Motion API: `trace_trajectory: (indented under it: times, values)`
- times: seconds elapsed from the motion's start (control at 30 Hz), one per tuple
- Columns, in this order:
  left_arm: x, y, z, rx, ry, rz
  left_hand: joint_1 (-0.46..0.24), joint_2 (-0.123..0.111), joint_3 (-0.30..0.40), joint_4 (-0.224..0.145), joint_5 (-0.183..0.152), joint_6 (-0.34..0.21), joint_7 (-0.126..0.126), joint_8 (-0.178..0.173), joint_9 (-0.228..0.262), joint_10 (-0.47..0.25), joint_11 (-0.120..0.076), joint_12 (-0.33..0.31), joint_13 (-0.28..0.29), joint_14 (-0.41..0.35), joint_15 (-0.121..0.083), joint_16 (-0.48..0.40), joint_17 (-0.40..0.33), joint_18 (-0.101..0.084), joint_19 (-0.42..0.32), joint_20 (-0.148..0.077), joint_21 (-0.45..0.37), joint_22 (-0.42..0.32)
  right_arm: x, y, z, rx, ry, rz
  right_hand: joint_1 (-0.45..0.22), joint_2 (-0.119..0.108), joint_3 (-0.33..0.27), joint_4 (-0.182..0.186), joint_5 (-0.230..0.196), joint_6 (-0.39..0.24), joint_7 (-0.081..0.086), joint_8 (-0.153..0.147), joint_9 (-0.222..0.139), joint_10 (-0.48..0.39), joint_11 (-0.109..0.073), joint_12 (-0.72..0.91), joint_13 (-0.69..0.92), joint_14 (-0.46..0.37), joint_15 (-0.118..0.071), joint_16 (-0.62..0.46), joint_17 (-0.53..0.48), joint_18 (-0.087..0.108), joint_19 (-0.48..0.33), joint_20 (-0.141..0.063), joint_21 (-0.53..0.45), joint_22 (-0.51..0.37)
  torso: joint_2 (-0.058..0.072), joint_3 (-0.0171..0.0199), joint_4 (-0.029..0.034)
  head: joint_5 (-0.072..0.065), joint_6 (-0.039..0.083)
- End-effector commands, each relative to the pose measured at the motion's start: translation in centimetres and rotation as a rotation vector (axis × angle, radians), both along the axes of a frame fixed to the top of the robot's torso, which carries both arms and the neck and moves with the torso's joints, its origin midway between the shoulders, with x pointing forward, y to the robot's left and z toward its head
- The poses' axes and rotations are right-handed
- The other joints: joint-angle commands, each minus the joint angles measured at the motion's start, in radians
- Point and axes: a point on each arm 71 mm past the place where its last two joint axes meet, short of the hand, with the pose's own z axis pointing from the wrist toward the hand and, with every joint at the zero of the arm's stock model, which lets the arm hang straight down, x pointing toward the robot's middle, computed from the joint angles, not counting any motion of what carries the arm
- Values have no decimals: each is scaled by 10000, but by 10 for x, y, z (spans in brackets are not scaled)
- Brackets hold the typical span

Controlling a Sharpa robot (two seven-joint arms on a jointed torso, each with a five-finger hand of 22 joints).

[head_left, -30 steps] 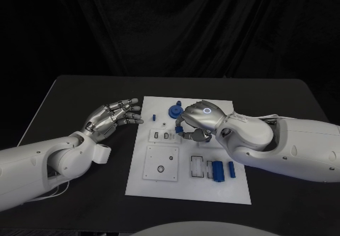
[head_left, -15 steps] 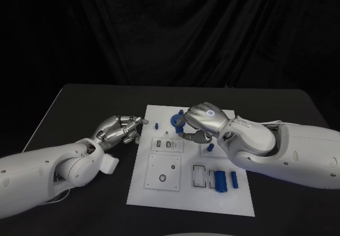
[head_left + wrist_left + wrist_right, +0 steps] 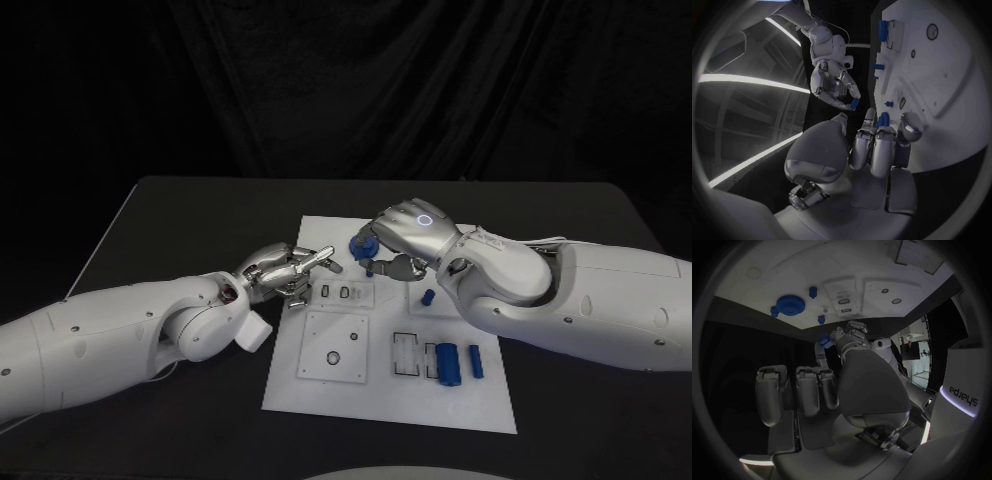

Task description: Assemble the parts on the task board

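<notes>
Board (image 3: 378, 400) lies mid-desk (image 3: 173, 210). Left hand (image 3: 289, 268), at the board's left edge, holds nothing in its fingers. Right hand (image 3: 401, 240), over the far end by the gear (image 3: 790, 304), pinches a blue part (image 3: 854, 103).

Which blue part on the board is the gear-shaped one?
The round toothed blue gear at the task board's far end, by the right robot hand; the other blue parts are small pegs and cylinders.

White task board (image 3: 378, 400), blue parts (image 3: 447, 361), black table (image 3: 173, 210), silver hands, white arms.
</notes>
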Motion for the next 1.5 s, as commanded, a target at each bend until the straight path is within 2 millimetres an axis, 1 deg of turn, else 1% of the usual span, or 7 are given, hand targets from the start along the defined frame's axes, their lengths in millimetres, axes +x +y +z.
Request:
trace_trajectory:
  times: [0.03, 0.27, 0.43, 0.57, 0.77, 0.93, 1.5]
  values:
    - [-2, -9, -4, 453, 336, -1023, -235, 74, -360, 1, -40, -117, -14, 63, 25, 813, 54, 5, 2394, 1055, 48, 26, 2626, -85, -10, 29, 23, -15, 0, 1, 1, 198, -48, 88, -85, 36, 7, -64, -69, 263, -206, 45, 459, 1059, -27, 27, 2632, 1048, -33, 25, 2635, -78, 1035, -36, 22, 2623, -168, 64, 9, -9, -87]
    - [-1, -17, -5, 452, 349, -1272, -146, 233, -666, -50, -5, -234, 3, 96, 42, 897, 72, 24, 2476, 1055, 64, 26, 2626, -95, 48, 49, 38, 60, 2, 0, -2, 83, 110, -33, -96, 45, 14, -66, -179, 248, -206, 31, 485, 1059, -31, 27, 2632, 1048, -36, 25, 2635, -74, 1026, -38, 8, 2617, -268, 104, 15, -25, -108]
    - [0, -18, -5, 449, 306, -1267, 450, 400, -782, -192, 598, -346, 7, 153, 66, 971, 71, 42, 2545, 1055, 67, 26, 2626, -104, 129, 57, 65, 147, 2, -1, -4, -14, 209, -67, -123, 46, 12, -58, -266, 234, -203, 17, 510, 1059, -30, 27, 2632, 1048, -37, 25, 2635, -73, 1023, -40, 4, 2615, -308, 139, -27, 7, -164]
    - [0, -20, -4, 414, 203, -1199, 823, 446, -735, -397, 783, -388, -2, 177, 74, 1015, 62, 55, 2582, 1055, 58, 26, 2626, -110, 183, 50, 79, 197, 0, 0, -5, -122, 322, -37, -149, 47, 8, -48, -328, 219, -200, 2, 526, 1059, -27, 27, 2632, 1048, -36, 25, 2635, -71, 1019, -40, -1, 2613, -320, 177, -80, 62, -193]
    - [0, -21, -3, 379, 124, -1155, 1331, 477, -631, -746, 1119, -422, -18, 231, 86, 1070, 33, 73, 2628, 1055, 28, 26, 2626, -229, 793, 28, 256, 744, -3, 2, -8, -245, 739, 41, -195, 53, 5, -24, -433, 168, -187, -41, 549, 1059, -19, 27, 2632, 1048, -32, 25, 2635, -70, 1018, -39, -3, 2612, -313, 156, -49, 22, -205]
    - [-2, -22, -3, 357, 124, -1185, 1578, 477, -558, -945, 1316, -457, -25, 242, 79, 1070, 16, 73, 2628, 1055, 13, 26, 2626, -287, 1076, 11, 350, 1016, -6, 4, -10, -412, 999, 143, -233, 61, 5, -1, -523, 107, -169, -92, 560, 1059, -5, 27, 2632, 1048, -23, 25, 2635, -73, 1024, -34, 6, 2616, -310, 171, -71, -8, -240]
    - [-4, -24, -2, 339, 209, -1317, 1724, 460, -509, -1075, 1375, -469, -27, 257, 78, 1070, 10, 73, 2628, 1055, 6, 26, 2626, -330, 1275, 3, 411, 1212, -11, 11, -11, -458, 1119, 512, -251, 65, 4, 10, -578, 90, -163, -110, 567, 1059, 1, 27, 2632, 1048, -19, 25, 2635, -70, 1018, -31, -3, 2612, -315, 145, -65, -18, -337]
